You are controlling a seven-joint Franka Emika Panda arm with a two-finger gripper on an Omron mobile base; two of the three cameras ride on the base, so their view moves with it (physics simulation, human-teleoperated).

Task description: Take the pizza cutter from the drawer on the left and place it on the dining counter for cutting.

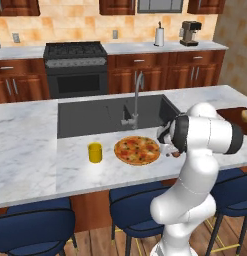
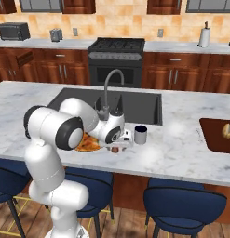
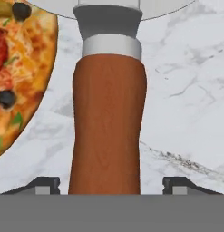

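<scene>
The pizza cutter point(image 3: 109, 131) lies on the white marble dining counter point(image 3: 190, 90), just right of the pizza point(image 3: 18, 68). Its reddish-brown handle runs up the middle of the hand view to a silver wheel at the top edge. My gripper point(image 3: 111, 183) is low over the handle's end, open. Both fingertips point(image 3: 43, 183) stand a little clear of the wood on either side. From the base, the gripper point(image 1: 170, 147) point(image 2: 120, 141) hovers at the counter point(image 1: 25, 150) beside the pizza point(image 1: 137, 150), with the cutter's handle point(image 2: 115, 149) under it. A dark wood drawer point(image 2: 24, 57) stands pulled out at the back left.
A yellow cup point(image 1: 95, 152) stands left of the pizza and a light grey cup point(image 2: 140, 135) right of the gripper. The sink point(image 1: 95, 115) and chrome faucet point(image 1: 136, 97) lie behind. A brown board with bread point(image 2: 219, 135) is at the right. Blue stools point(image 2: 181, 200) line the near edge.
</scene>
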